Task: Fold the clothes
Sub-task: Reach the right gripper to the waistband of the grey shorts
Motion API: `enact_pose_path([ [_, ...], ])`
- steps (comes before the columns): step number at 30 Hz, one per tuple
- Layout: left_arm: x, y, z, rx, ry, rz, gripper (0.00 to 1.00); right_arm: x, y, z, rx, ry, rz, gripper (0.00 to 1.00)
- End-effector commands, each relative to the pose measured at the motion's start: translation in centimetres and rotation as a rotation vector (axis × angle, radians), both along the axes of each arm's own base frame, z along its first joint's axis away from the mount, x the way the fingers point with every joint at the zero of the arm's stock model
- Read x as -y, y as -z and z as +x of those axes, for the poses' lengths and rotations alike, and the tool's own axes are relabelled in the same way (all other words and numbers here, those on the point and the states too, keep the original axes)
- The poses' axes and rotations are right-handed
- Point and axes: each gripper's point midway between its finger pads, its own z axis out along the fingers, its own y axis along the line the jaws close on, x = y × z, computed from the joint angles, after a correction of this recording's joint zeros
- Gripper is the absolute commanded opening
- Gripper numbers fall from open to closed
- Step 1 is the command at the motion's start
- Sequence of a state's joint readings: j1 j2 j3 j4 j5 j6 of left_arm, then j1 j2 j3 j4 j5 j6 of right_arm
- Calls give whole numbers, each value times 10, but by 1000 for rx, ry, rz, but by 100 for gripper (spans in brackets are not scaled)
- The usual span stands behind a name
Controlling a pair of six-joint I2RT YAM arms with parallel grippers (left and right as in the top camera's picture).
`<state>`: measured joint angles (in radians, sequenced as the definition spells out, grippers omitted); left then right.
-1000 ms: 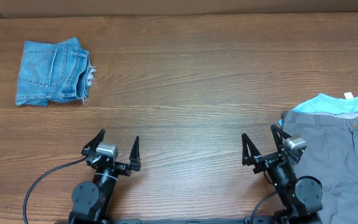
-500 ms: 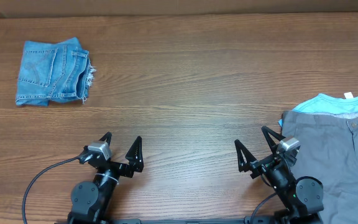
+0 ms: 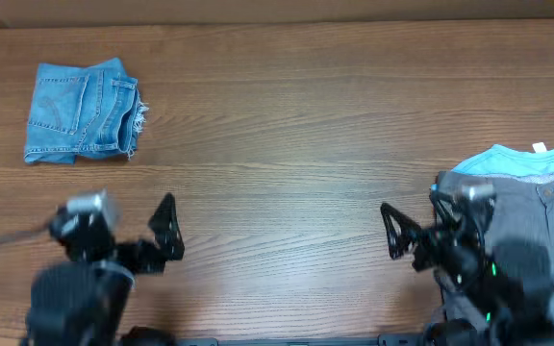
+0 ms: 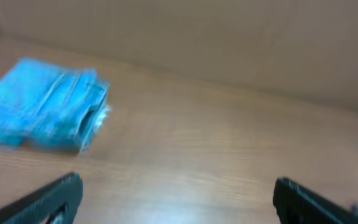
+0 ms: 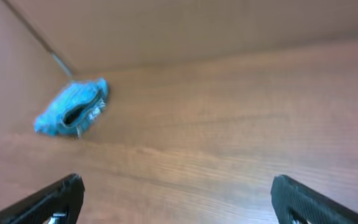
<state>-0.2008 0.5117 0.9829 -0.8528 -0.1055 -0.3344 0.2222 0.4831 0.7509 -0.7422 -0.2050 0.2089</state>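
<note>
You have one folded pair of denim shorts (image 3: 83,111) lying far left on the wooden table (image 3: 287,125), well apart from everything else. Your two grippers sit along the near edge. The left gripper (image 4: 177,183) has its jaws spread wide and holds nothing, and the right gripper (image 5: 176,183) is likewise spread and empty. Far right lies one pair of grey shorts (image 3: 546,231), flat with the waistband button showing, running off the frame's edge. It overlaps one light-blue T-shirt (image 3: 517,160) that peeks out behind the waistband. The blurred right arm (image 3: 469,259) covers the grey shorts' left edge.
</note>
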Motion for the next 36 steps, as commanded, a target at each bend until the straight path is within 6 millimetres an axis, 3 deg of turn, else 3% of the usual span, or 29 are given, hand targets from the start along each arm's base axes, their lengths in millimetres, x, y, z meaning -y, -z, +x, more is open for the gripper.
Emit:
enact_pose_path([
  [1, -3, -11, 19, -141, -24, 62, 100, 7, -16, 20, -120, 55, -55, 100],
  [8, 5, 3, 47, -437, 1, 134, 100, -1, -17, 66, -402, 21, -191, 100],
  [14, 36, 38, 56, -610, 174, 100, 100, -1, 28, 100, -589, 58, -221, 100],
  [19, 41, 58, 61, -702, 188, 97, 100, 58, 65, 124, -755, 477, -117, 100],
  [25, 44, 75, 69, -770, 194, 97, 100, 126, 111, 141, -883, 714, -26, 100],
  [28, 44, 82, 71, -796, 194, 100, 100, 143, 139, 142, -967, 755, -27, 100],
  [36, 45, 91, 76, -830, 193, 103, 100, 160, 209, 129, -1160, 794, -215, 91],
])
